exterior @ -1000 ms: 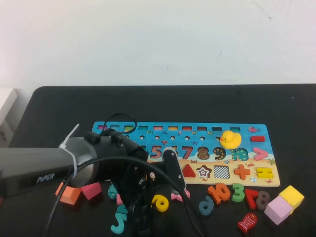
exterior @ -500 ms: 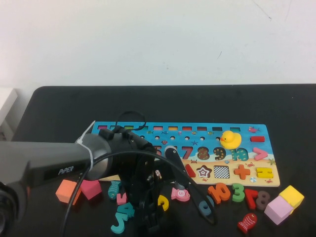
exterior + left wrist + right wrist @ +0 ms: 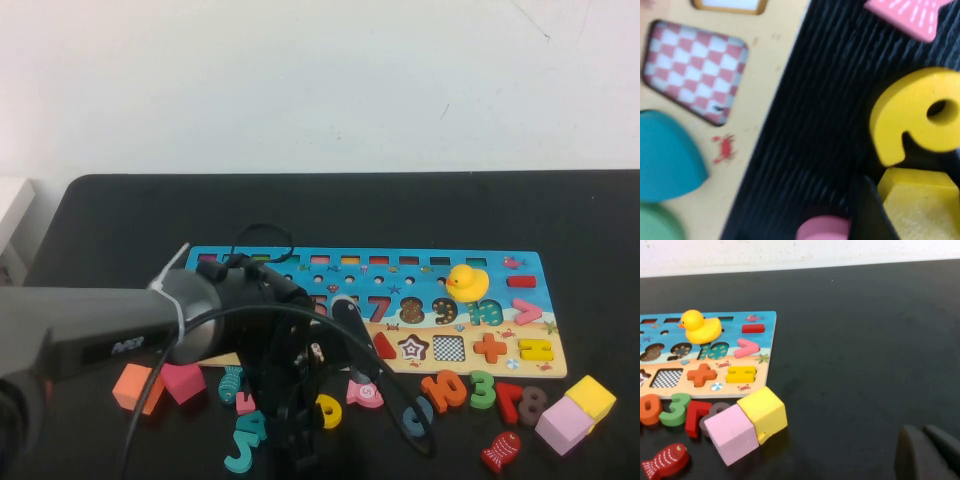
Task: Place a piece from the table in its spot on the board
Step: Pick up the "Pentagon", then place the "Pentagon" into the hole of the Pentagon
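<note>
The piece, a flat yellow pentagon [image 3: 920, 207], lies on the black table [image 3: 400, 210] just off the board's [image 3: 400, 252] sandy front edge [image 3: 765, 80]. It sits next to the yellow number 6 [image 3: 915, 117]. My left gripper [image 3: 303, 440] is down over it, shut on it, with one dark finger [image 3: 866, 210] pressed against its side; the other finger is past the picture's edge. In the high view the arm hides the piece. My right gripper [image 3: 929, 456] hovers shut over bare table, right of the board and apart from everything.
A rubber duck [image 3: 466, 282] stands on the board. Loose numbers [image 3: 445, 388], a red fish [image 3: 500, 450], a yellow cube [image 3: 590, 397] and a pink cube [image 3: 562, 424] lie in front of the board on the right. An orange block [image 3: 135, 387] and a pink fish [image 3: 363, 393] are near the left arm.
The left arm shifted only a little and stayed down among the pieces in front of the board. Since half a second ago it has barely moved.
</note>
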You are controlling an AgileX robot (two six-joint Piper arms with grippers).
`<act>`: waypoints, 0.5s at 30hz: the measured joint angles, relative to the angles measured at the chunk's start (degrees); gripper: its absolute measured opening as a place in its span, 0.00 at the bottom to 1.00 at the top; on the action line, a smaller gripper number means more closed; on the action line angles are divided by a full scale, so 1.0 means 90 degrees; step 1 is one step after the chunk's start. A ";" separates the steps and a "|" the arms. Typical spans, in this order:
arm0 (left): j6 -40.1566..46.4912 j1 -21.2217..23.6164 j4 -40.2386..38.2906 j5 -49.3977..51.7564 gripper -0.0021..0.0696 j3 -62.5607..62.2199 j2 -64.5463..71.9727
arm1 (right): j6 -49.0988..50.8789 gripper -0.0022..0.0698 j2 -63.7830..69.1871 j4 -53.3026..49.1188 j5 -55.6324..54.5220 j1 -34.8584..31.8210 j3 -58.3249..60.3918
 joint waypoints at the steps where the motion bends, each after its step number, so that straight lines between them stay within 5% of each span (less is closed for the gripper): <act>1: -0.0018 0.0012 0.0056 0.0007 0.48 0.0000 -0.0063 | 0.0000 0.06 0.0000 0.0000 0.0000 0.0000 0.0000; 15: -0.1299 0.0013 0.0534 0.0337 0.48 -0.0571 -0.0639 | 0.0000 0.06 0.0000 0.0000 0.0000 0.0000 0.0000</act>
